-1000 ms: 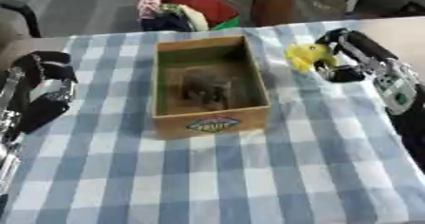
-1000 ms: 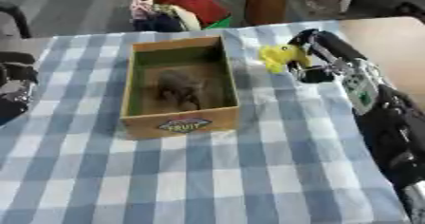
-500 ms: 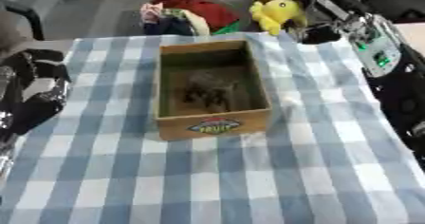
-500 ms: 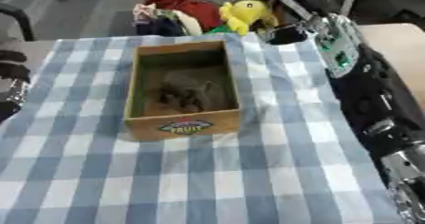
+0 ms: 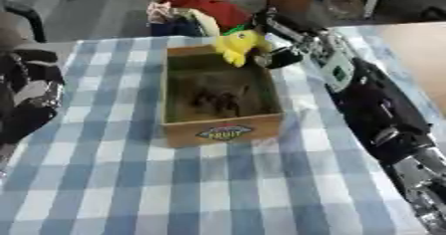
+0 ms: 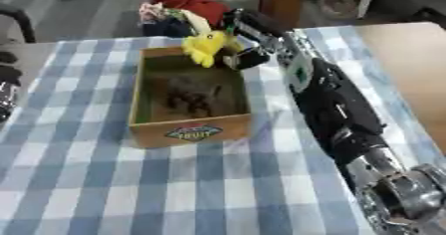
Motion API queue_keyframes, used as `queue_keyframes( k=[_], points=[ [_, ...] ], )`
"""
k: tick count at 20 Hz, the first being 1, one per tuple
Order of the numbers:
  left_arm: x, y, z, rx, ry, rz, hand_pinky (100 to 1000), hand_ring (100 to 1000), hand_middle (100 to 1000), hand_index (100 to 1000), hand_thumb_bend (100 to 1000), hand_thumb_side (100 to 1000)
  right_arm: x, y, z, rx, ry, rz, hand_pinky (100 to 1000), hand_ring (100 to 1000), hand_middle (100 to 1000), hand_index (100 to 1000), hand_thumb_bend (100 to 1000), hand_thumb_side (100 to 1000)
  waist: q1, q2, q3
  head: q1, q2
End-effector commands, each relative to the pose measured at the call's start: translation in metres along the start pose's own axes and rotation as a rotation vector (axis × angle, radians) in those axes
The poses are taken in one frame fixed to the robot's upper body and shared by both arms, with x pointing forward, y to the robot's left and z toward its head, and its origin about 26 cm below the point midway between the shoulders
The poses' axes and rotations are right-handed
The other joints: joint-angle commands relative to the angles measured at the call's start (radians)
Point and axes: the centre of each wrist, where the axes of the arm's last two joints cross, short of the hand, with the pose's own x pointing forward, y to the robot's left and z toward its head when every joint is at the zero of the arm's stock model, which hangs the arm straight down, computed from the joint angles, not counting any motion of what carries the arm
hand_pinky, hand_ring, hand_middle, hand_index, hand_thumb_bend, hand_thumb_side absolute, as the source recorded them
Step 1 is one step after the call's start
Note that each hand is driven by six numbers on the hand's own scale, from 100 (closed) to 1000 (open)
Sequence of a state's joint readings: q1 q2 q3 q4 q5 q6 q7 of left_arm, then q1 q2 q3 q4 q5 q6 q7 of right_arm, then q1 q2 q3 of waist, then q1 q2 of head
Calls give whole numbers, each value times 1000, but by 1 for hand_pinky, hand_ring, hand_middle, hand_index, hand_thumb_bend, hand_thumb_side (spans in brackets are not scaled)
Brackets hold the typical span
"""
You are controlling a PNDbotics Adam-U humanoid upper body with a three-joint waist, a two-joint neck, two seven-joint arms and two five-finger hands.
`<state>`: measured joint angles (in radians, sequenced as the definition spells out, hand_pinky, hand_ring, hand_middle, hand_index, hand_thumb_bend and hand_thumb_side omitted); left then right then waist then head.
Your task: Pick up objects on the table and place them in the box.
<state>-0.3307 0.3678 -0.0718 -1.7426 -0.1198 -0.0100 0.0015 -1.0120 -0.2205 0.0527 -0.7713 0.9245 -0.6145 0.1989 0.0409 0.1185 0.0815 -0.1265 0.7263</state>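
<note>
Right hand [image 5: 277,55] grasping yellow toy [image 5: 235,45], over far rim of box [image 5: 222,131]; cavity lies below, toward robot. Left hand [image 5: 31,87] idle, fingers unclear.

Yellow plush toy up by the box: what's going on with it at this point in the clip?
The robot's right hand holds the yellow plush toy over the far end of the open cardboard box, not yet released. A dark object already lies on the box floor. The box stands on a blue-and-white checked tablecloth. The left hand rests idle at the view's left edge.
</note>
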Motion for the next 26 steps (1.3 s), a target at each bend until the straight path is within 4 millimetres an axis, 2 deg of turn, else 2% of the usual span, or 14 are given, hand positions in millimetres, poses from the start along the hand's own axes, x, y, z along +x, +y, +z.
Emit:
queue_keyframes(
  k=[1,2,3,6,9,13,18,22,23,26],
  points=[
    [10,4,-6,3,-43,-5,739,646,663,724,100,239,9,-9,-12,21,-46,65,704,840,582,833,100,137,2,-12,1,-6,-14],
    [10,4,-6,4,-42,-5,739,646,663,724,100,239,10,-7,-13,36,-50,69,730,869,695,876,100,142,2,-11,0,-6,-14],
    [10,4,-6,5,-41,-5,739,646,663,724,100,239,10,-7,-13,49,-51,71,750,894,769,901,100,143,2,-11,-2,-5,-15],
    [9,4,-5,6,-35,-5,739,646,663,724,100,239,8,-10,-11,59,-34,65,795,944,879,942,100,144,1,-13,-7,-2,-15],
    [7,4,-4,9,-30,-7,739,646,663,724,100,239,5,-15,-8,76,-13,61,817,970,931,961,100,146,0,-15,-15,2,-15],
    [6,5,-4,14,-25,-8,738,646,663,724,100,239,2,-24,-3,58,-1,45,811,970,924,956,100,153,-1,-18,-25,5,-15],
    [2,7,0,33,-7,-13,738,645,662,722,100,239,-1,-45,9,-81,-21,24,763,926,826,925,100,112,0,-22,-38,18,-15],
    [0,8,1,41,0,-15,738,645,662,722,100,239,0,-54,15,-138,-26,-11,763,926,826,925,100,112,-1,-22,-42,22,-14],
    [-1,8,2,45,6,-14,732,641,658,718,100,231,-1,-55,17,-144,-22,-15,694,894,743,893,100,169,0,-22,-45,28,-14],
    [-12,12,9,89,54,-18,732,647,665,716,100,228,-17,-63,49,-243,61,-40,666,884,709,884,100,225,5,-19,-79,61,-13]
  ],
)
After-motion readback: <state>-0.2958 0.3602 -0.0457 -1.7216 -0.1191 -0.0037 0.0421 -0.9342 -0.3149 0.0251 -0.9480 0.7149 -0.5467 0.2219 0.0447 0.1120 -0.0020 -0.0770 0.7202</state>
